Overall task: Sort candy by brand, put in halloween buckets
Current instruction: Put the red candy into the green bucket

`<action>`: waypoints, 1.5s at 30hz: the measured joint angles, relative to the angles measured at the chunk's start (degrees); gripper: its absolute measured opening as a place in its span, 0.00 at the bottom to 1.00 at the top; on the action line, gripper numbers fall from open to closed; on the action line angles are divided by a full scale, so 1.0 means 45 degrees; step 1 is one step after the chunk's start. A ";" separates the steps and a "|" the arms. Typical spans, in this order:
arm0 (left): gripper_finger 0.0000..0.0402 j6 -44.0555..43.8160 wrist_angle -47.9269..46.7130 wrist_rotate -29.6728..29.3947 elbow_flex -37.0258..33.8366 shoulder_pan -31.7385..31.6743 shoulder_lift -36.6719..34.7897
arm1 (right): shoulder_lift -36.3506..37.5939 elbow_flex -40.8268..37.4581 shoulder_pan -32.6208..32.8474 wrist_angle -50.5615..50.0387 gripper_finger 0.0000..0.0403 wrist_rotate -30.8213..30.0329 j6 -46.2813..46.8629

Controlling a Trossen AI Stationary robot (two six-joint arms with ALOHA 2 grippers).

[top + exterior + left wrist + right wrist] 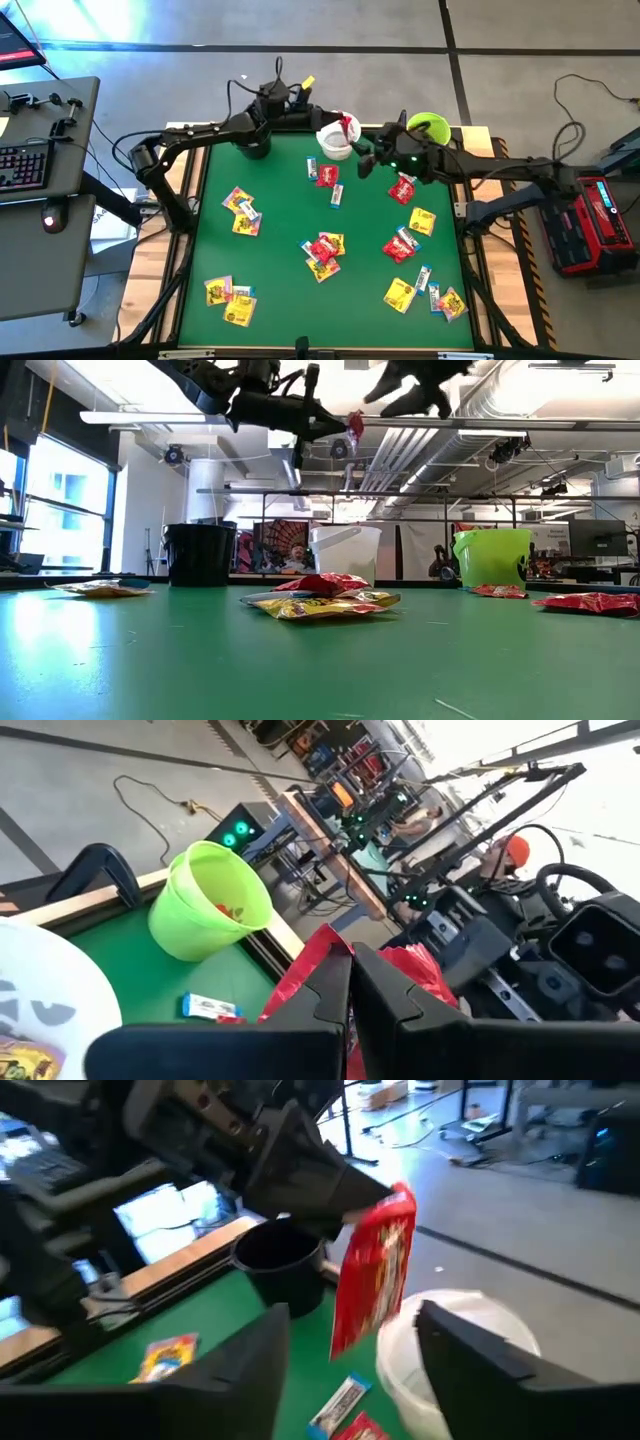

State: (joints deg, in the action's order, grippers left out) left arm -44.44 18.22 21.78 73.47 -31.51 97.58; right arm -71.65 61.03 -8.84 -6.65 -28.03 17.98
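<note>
My left gripper is raised above the white bucket at the table's far edge, shut on a red candy packet. The black bucket stands to its left and the lime green bucket to its right; a little candy shows inside the green one. My right gripper hovers open just right of the white bucket, level with the packet, touching nothing. Red, yellow and white-and-blue packets lie flat across the green mat. My left gripper pinches the red packet by its upper end between the two shut fingers. The fingers come at it from the table's left, slanting down. The packet is lifted clear and hangs below them, over the white bucket's mouth.
Loose packets lie in clusters near the left edge, the near-left corner, the centre and the right half. A white-and-blue packet lies beside the white bucket. A desk with a keyboard stands left of the table, a red unit to the right.
</note>
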 joint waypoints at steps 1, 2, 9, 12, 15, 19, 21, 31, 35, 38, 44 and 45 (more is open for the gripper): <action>0.00 -0.0026 0.0005 -0.0013 0.0000 -0.0001 0.0000 | -0.0298 0.0287 0.0000 0.0007 0.56 -0.0102 -0.0214; 0.00 -0.0083 0.0005 -0.0083 0.0000 -0.0015 0.0000 | -0.0594 0.0563 0.0000 -0.0004 0.59 -0.0138 -0.0378; 0.00 -0.0575 0.0442 -0.0214 0.0000 -0.0034 0.0000 | -0.2318 0.2693 -0.0038 -0.1593 0.62 -0.1482 0.0003; 0.00 -0.1011 0.0792 -0.0111 0.0000 -0.0029 0.0000 | -0.2915 0.3649 -0.0150 -0.2582 0.61 -0.1548 0.0386; 0.00 -0.1117 0.0921 0.0115 0.0000 0.0011 0.0000 | -0.3451 0.4371 -0.0294 -0.3299 0.58 -0.1585 0.0668; 0.00 -0.1378 0.0928 0.0572 0.0000 0.0049 0.0000 | -0.3867 0.5053 -0.0374 -0.3324 0.52 -0.1656 0.0673; 0.00 -0.1407 0.0933 0.0685 0.0000 0.0049 -0.0001 | -0.3920 0.5232 -0.0379 -0.3344 0.48 -0.1725 0.0894; 0.00 -0.1336 0.0967 0.1074 0.0000 0.0029 -0.0005 | -0.3921 0.5261 -0.0374 -0.3514 0.16 -0.2007 0.1525; 0.00 -0.1331 0.1077 0.1154 0.0000 -0.0003 -0.0005 | -0.3916 0.5267 -0.0379 -0.3677 0.05 -0.2016 0.1670; 0.00 -0.1276 0.1177 0.1156 -0.0002 -0.0010 -0.0005 | -0.3912 0.5280 -0.0379 -0.3712 0.02 -0.1975 0.1673; 0.11 0.0027 0.1355 0.1161 0.0000 -0.0035 -0.0005 | -0.3659 0.5280 -0.0496 -0.3970 0.02 -0.1685 0.1684; 0.13 0.0165 0.1397 0.1161 -0.0003 -0.0055 -0.0005 | -0.3595 0.5280 -0.0550 -0.4103 0.01 -0.1671 0.1685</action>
State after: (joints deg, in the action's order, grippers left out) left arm -43.70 24.51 27.00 73.46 -31.75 97.56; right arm -87.83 84.79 -11.32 -25.11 -35.55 25.57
